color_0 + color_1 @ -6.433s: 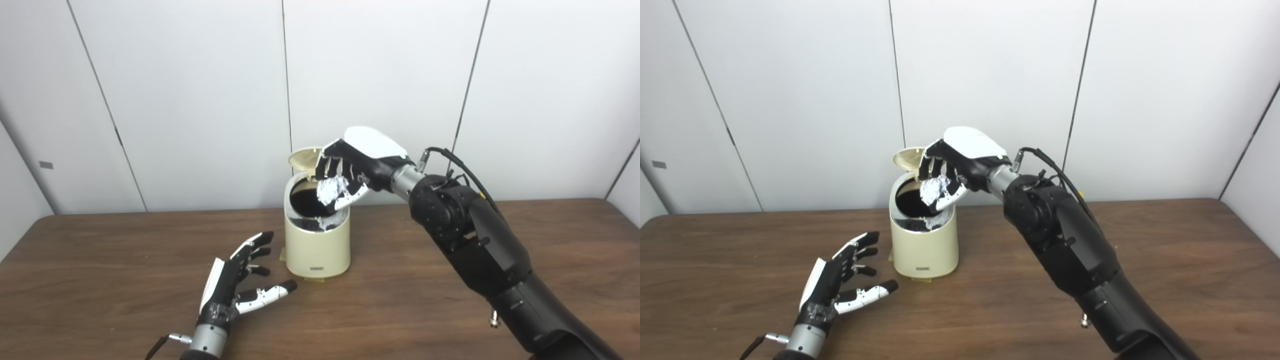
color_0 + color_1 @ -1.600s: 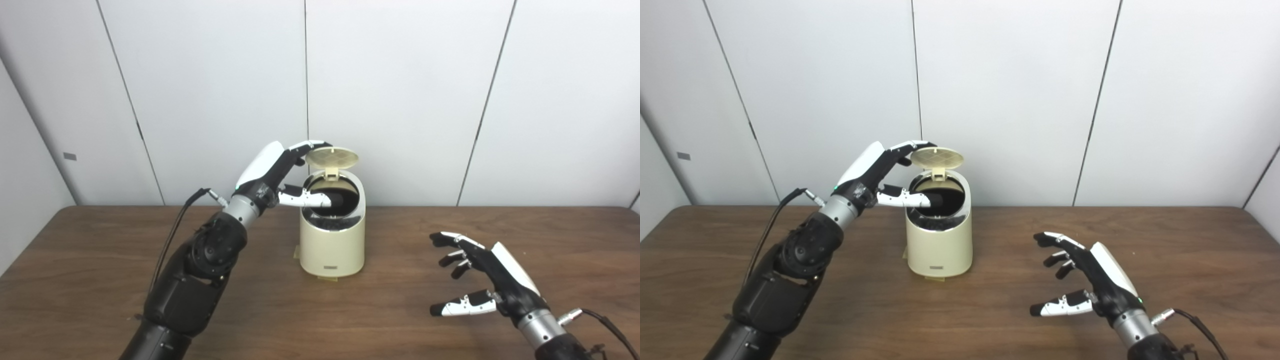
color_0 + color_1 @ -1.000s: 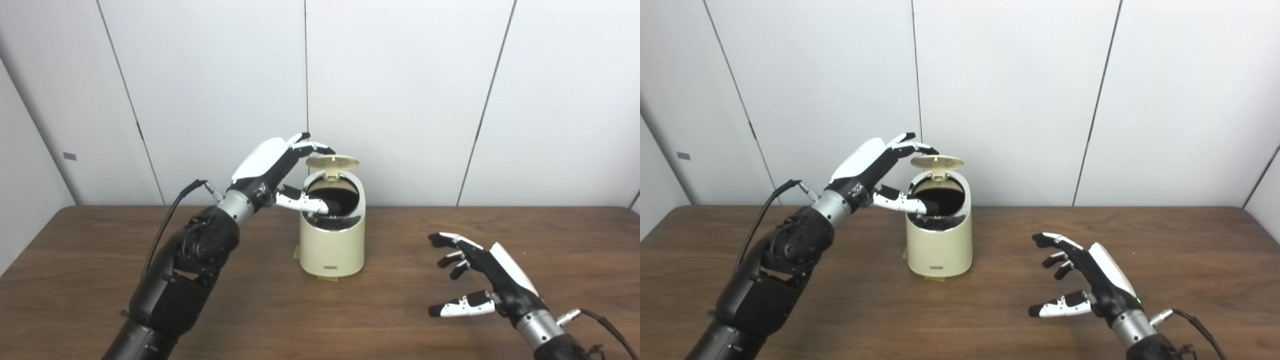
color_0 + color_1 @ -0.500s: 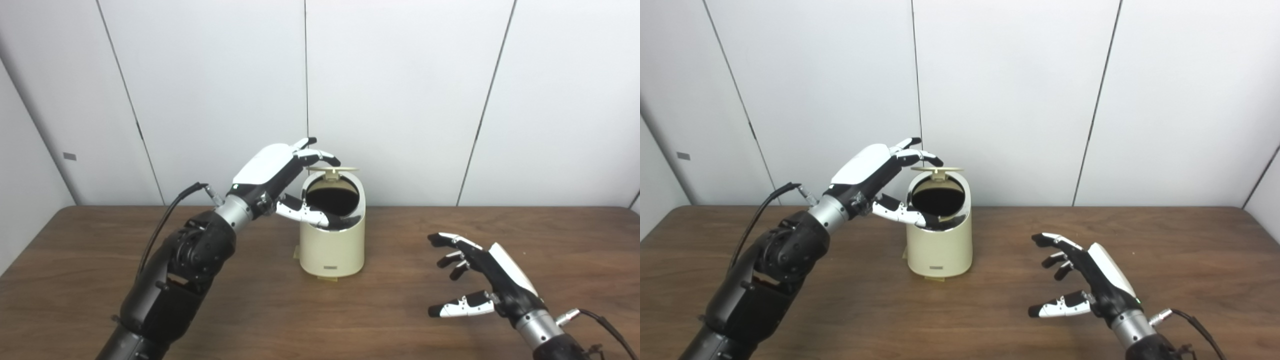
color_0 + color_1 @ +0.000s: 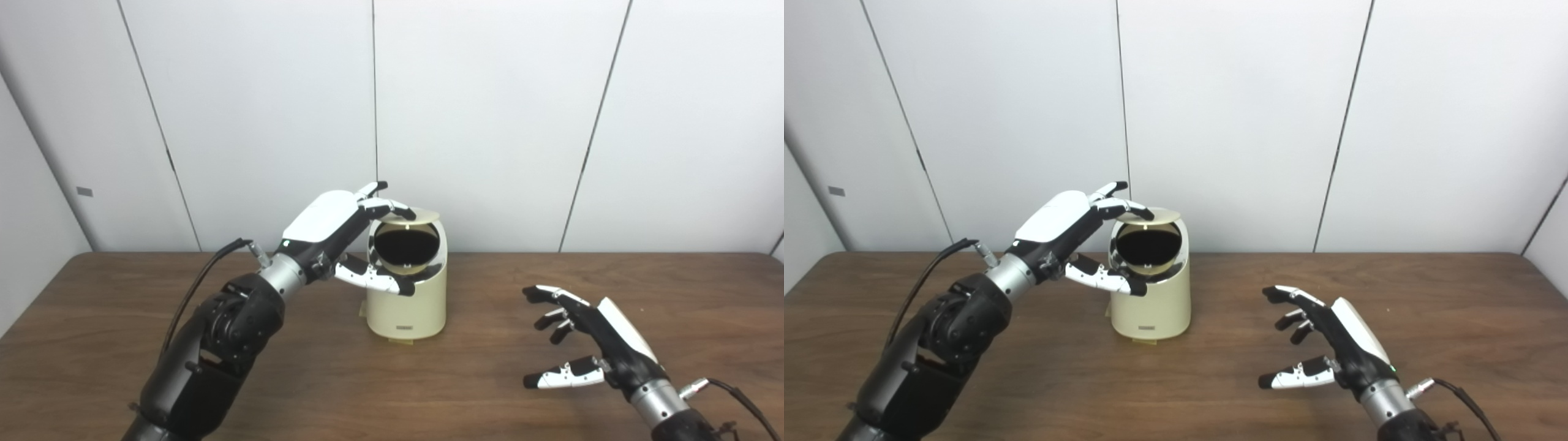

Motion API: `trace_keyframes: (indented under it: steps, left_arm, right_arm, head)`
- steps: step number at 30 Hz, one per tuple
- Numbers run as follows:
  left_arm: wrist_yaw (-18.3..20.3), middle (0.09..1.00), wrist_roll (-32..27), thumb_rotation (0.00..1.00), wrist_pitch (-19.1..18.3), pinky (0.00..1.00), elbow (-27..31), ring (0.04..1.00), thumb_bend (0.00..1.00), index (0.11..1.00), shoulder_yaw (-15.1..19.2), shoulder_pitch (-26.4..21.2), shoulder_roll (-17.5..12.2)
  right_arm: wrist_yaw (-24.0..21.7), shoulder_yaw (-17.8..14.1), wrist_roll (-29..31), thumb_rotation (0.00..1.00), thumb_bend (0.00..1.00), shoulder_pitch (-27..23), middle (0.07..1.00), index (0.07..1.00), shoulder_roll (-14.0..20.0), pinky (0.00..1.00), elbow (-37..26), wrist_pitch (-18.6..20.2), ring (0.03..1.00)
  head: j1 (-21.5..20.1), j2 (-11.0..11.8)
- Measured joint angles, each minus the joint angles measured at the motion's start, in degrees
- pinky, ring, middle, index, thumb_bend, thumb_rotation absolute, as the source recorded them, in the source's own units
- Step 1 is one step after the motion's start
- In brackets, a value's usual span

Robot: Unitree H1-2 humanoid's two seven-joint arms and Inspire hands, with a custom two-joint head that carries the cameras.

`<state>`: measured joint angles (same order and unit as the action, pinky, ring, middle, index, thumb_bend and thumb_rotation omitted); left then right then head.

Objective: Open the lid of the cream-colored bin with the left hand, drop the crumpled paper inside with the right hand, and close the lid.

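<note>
Bin (image 5: 406,300): cream, rounded, lid (image 5: 422,215) (half-lowered) above dark mouth.

Dark brown wood-grain table (image 5: 478,392), spanning the whole width, far edge against pale wall panels. Cream-colored bin (image 5: 407,306) standing upright on it, a little toward 11 o'clock from the table's centre, near the far edge. Small tan scrap (image 5: 401,340) peeping out at the bin's base, lying flat on the wood. Neither hand touches the surface.
</note>
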<state>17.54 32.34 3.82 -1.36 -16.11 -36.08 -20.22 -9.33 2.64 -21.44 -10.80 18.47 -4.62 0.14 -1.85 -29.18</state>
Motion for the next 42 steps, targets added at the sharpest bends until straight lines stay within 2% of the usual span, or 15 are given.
trace_keyframes:
  steps: [18,27,33,42]
  left_arm:
    - [1.3,0.822,1.9,0.47,0.0,0.89,1.6,0.998,1.0,0.807,-0.3,1.9,-0.3]
    - [2.4,0.798,3.1,0.48,0.5,0.92,1.8,0.983,1.0,0.79,-1.2,2.0,-1.0]
    - [3.0,0.777,4.0,0.45,1.1,0.98,1.9,0.978,1.0,0.778,-1.8,2.1,-1.1]
    - [3.4,0.767,6.5,0.44,1.6,0.98,1.9,0.966,1.0,0.771,-3.0,2.3,-1.2]
  right_arm:
    - [0.0,0.0,0.0,0.07,0.81,0.0,0.798,0.808,-0.1,0.49,0.0,0.0,0.643]
    - [0.0,0.1,0.7,0.08,0.81,0.0,0.793,0.81,-0.1,0.51,0.0,0.0,0.649]
    - [0.0,0.2,0.6,0.06,0.82,0.3,0.79,0.808,-0.1,0.51,0.0,0.0,0.646]
    - [0.0,0.2,0.6,0.06,0.81,0.5,0.799,0.814,-0.1,0.52,0.0,0.1,0.652]
  head:
    - [-0.2,-0.4]
    - [-0.4,-0.6]
    - [-0.4,-1.0]
    - [-0.5,-1.1]
